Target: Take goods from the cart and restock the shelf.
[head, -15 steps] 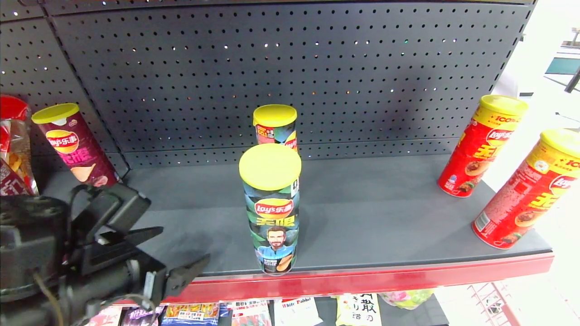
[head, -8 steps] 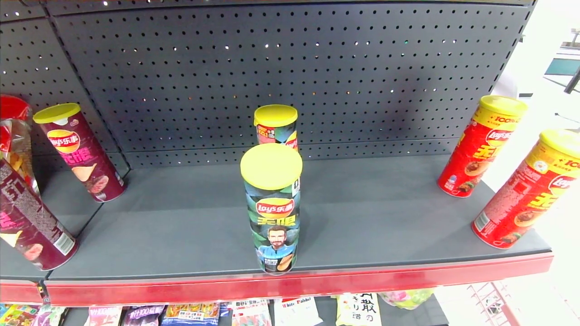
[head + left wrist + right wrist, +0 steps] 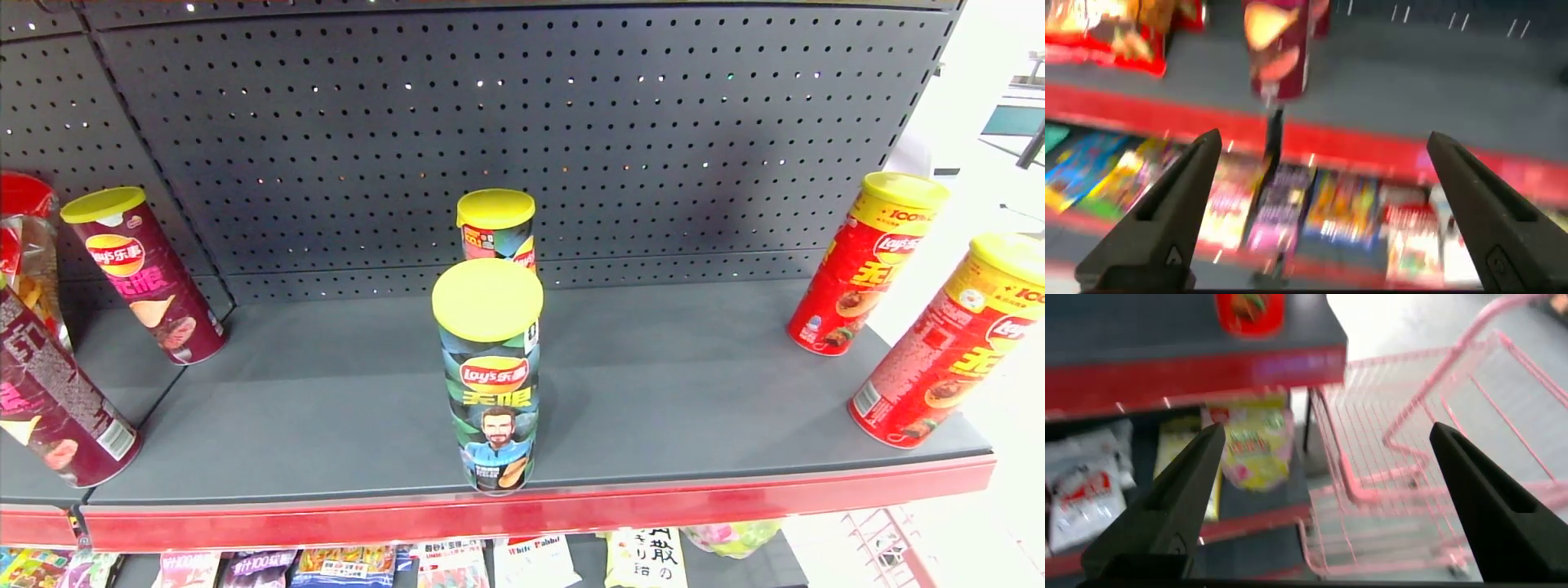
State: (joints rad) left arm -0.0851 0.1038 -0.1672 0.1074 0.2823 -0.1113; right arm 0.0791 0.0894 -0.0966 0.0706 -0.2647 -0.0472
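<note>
**Both grippers wide and empty at the chip shelf**

My left gripper is spread wide with nothing between its fingers. Ahead of it, blurred, the front maroon can stands on the shelf above a row of packets. My right gripper is spread just as wide and empty, facing the pink wire cart. What lies in the cart I cannot make out.

From my head, the shelf carries a green can upright at centre, near the red front lip. A second green can at its 12 o'clock is mostly hidden behind it. At 3 o'clock stand a back red can and a front red can, the latter clipped by the frame edge. At 9 o'clock is a back maroon can, with the front maroon can cut off toward 8 o'clock. A snack bag shows partly at the far 9 o'clock edge. At 6 o'clock, under the lip, the packets are half hidden.
</note>
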